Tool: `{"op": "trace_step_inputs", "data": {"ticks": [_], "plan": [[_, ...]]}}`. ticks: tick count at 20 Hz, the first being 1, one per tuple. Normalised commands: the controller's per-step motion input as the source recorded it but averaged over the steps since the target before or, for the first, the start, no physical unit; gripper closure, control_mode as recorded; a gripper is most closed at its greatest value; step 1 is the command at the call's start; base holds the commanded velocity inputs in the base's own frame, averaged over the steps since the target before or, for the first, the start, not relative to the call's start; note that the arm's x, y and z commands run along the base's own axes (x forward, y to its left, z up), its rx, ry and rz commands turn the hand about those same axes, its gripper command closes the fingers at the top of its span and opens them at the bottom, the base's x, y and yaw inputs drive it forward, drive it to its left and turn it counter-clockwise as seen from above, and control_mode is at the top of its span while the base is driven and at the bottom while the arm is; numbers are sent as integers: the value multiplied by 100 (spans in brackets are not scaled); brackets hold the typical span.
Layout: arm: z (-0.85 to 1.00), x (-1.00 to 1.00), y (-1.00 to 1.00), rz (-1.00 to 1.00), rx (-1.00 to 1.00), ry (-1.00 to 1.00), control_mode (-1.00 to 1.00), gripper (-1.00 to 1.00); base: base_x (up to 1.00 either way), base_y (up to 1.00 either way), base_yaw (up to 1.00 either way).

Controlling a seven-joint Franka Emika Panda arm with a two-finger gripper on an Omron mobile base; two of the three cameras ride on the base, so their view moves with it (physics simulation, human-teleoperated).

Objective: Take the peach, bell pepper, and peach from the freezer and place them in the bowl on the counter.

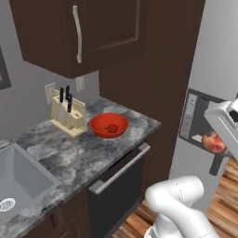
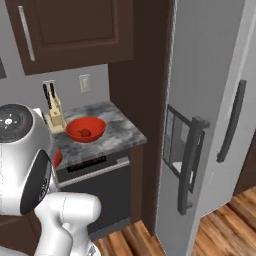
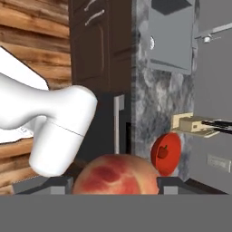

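Note:
A pinkish-orange peach [image 3: 115, 174] sits between my gripper's [image 3: 115, 183] two fingers, which are shut on it. In the left base view the gripper [image 1: 215, 147] holds this peach [image 1: 213, 142] in the air at the right edge, in front of the light-grey freezer [image 1: 197, 116] door. It is well right of the counter [image 1: 69, 153]. The red bowl [image 1: 109, 124] stands on the counter near its right end, with the small deep-red bell pepper [image 1: 111, 128] inside. Bowl [image 2: 86, 128] and bell pepper [image 2: 85, 132] also show in the right base view, as does the freezer door's dark handle [image 2: 192, 165].
A knife block [image 1: 69, 114] stands just left of the bowl. A sink [image 1: 18, 179] is set into the counter's left part. The black dishwasher front [image 1: 118, 186] sits under the counter. Dark wall cabinets [image 1: 79, 32] hang above. My own arm's joint [image 2: 25, 160] blocks the lower left of the right base view.

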Motion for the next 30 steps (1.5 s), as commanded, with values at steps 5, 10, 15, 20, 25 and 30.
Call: {"op": "trace_step_inputs", "data": {"ticks": [5,10,15,20,25,30], "plan": [[0,0,0,0,0,0,100,100,100,84,-25],[0,0,0,0,0,0,100,100,100,58,-9],[0,0,0,0,0,0,100,100,100,0,21],[0,0,0,0,0,0,100,100,91,3,42],[-18,49,17,0,0,0,-100,100,30,12,7],[-55,90,19,3,0,0,-100,100,0,0,0]]}}
